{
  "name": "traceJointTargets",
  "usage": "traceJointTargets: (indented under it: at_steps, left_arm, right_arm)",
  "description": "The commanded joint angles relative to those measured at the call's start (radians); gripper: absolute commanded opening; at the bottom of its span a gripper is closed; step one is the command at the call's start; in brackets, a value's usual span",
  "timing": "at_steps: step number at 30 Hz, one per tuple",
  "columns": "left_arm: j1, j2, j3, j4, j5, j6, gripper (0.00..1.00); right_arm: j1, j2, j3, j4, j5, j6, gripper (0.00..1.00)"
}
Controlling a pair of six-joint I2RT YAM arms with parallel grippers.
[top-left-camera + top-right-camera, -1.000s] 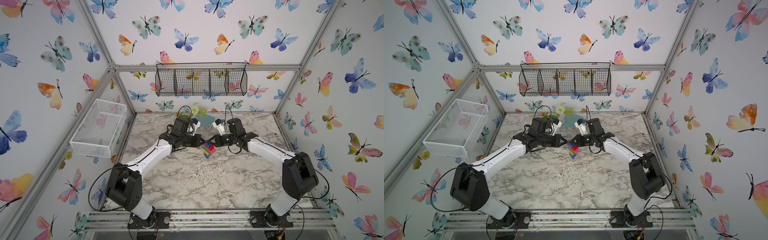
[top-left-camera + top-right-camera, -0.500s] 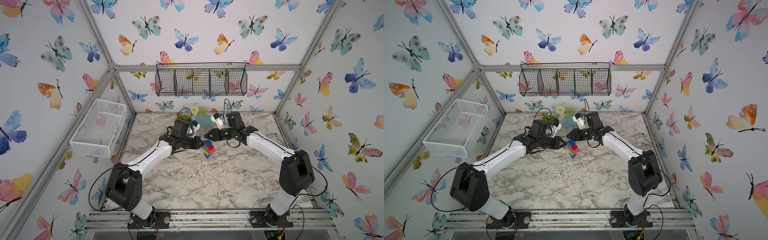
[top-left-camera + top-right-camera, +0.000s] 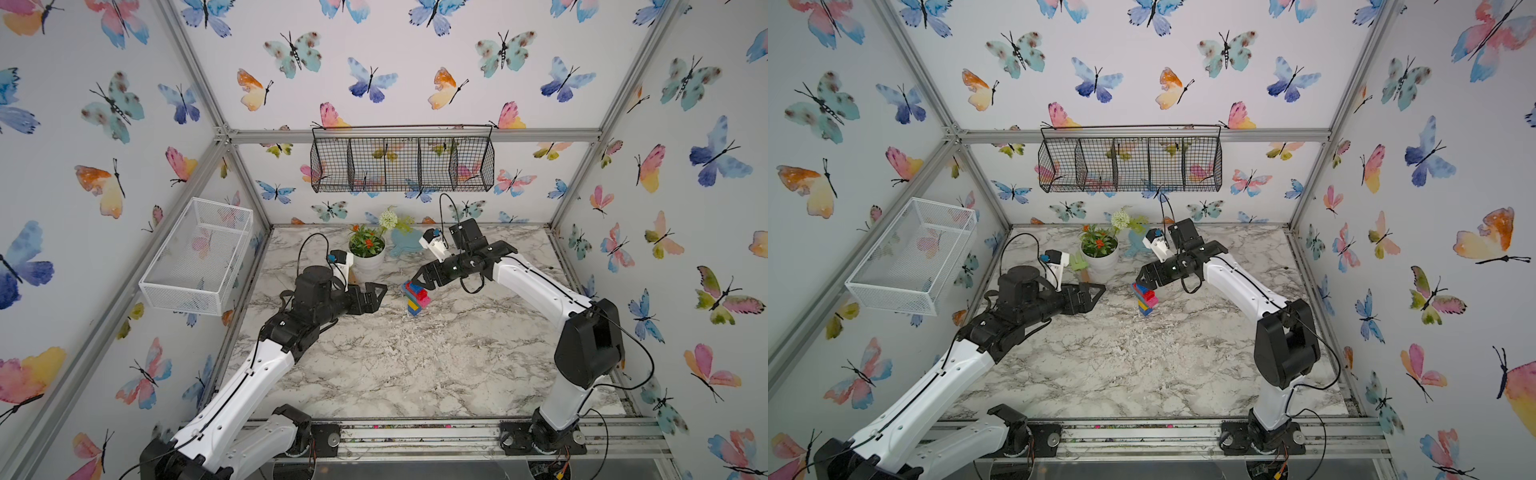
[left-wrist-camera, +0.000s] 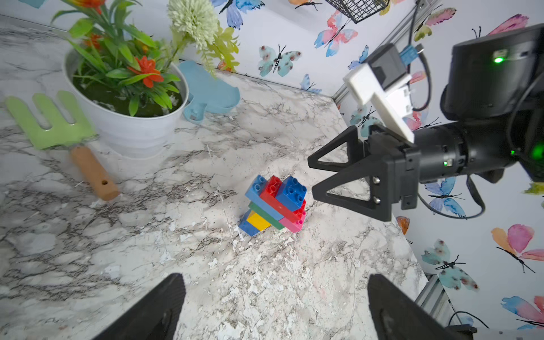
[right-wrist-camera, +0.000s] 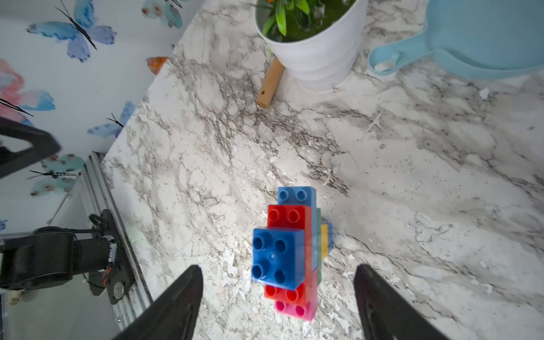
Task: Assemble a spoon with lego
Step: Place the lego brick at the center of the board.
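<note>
Marble table (image 3: pixel 415 365), spoon (image 3: pixel 417 297) standing on its stem. Left gripper (image 3: pixel 379 296) jaws wide, a bit apart; right gripper (image 3: pixel 422 282) jaws wide, just beside. Looks all built. Next: right gripper moves in gently and closes on the spoon.

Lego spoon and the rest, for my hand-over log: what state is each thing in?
spoon, assembled, standing on its stem, held by neither gripper
left gripper, fingers open, apart from spoon
right gripper, fingers open, close by spoon's top
flower pot, upright
rake, lying flat
dish, lying flat
</note>
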Motion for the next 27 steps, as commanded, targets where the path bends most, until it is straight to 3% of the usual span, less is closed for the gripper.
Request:
traceJointTargets:
  at_steps: [1,10,22,27]
  left_arm:
    - [0.001,-0.049,-0.076,0.032,-0.064,-0.036,0.98]
    - [0.001,-0.055,-0.116,0.017,-0.025,-0.046,0.98]
    - [0.001,-0.071,-0.139,0.007,-0.024,-0.025,0.98]
    - [0.000,-0.066,-0.126,0.007,-0.023,-0.010,0.98]
  right_arm:
    - [0.011,0.051,0.037,-0.084,0.043,-0.093,0.83]
    - [0.041,0.102,0.092,-0.101,0.047,-0.113,0.83]
    - [0.047,0.166,0.126,-0.114,0.124,-0.086,0.72]
    - [0.048,0.150,0.131,-0.110,0.132,-0.067,0.54]
